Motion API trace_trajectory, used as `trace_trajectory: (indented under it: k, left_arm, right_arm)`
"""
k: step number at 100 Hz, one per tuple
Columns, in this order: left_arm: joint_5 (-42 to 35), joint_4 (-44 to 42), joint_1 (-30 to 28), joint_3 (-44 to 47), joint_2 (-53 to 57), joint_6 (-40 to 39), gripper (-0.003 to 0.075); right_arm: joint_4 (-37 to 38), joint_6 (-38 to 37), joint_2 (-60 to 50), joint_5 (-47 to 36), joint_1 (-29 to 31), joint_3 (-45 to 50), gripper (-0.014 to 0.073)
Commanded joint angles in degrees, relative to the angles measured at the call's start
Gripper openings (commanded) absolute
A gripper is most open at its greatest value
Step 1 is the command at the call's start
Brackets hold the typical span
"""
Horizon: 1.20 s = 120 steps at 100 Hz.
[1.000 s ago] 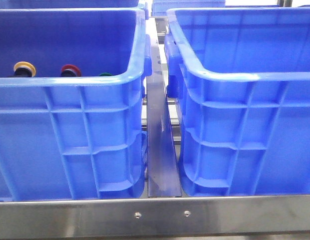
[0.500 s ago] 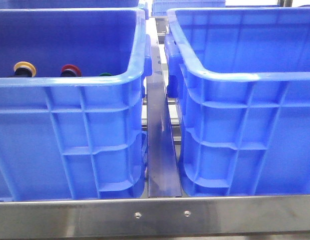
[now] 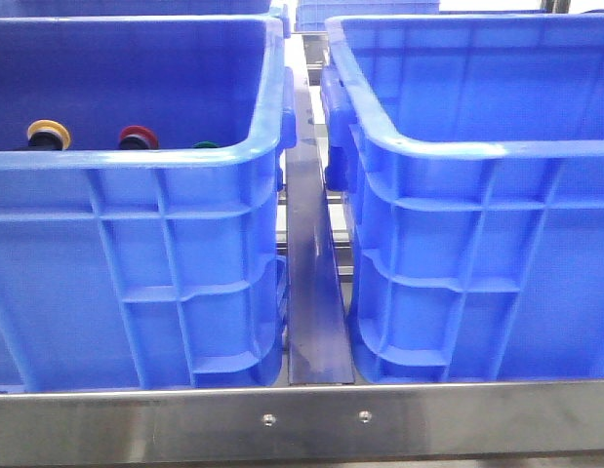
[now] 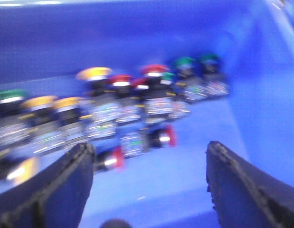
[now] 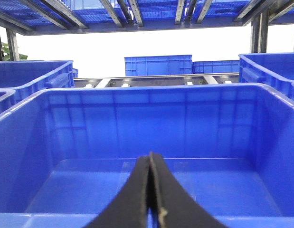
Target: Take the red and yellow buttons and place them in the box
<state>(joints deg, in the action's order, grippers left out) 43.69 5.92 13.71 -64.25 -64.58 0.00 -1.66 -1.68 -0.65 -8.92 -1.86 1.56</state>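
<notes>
Left gripper (image 4: 147, 190): we see it spread wide, red button (image 4: 113, 158) beside one finger.
Yellow button (image 4: 93, 74): farther ahead, blurred.
Right gripper (image 5: 150, 190): pressed together, box (image 5: 147, 88) ahead.

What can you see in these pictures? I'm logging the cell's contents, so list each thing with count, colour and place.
Crates: two in front, blue, left crate and right crate side by side; more blue ones behind.
Buttons: many, left crate; yellow, red, green caps; count blurred.
Right crate floor: bare where seen.
Rail: one, steel, front edge.
Left gripper: open, over the buttons.
Right gripper: shut, empty.
</notes>
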Motion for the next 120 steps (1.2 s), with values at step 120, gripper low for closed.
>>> trace_trajectory:
  k: [120]
  left_arm:
    - [-4.8,-24.1,9.9,-18.4,-34.8,-27.5,0.0473]
  right_arm:
    - [0.6,0.4,-1.0,-4.6,0.2,0.3,-0.0068]
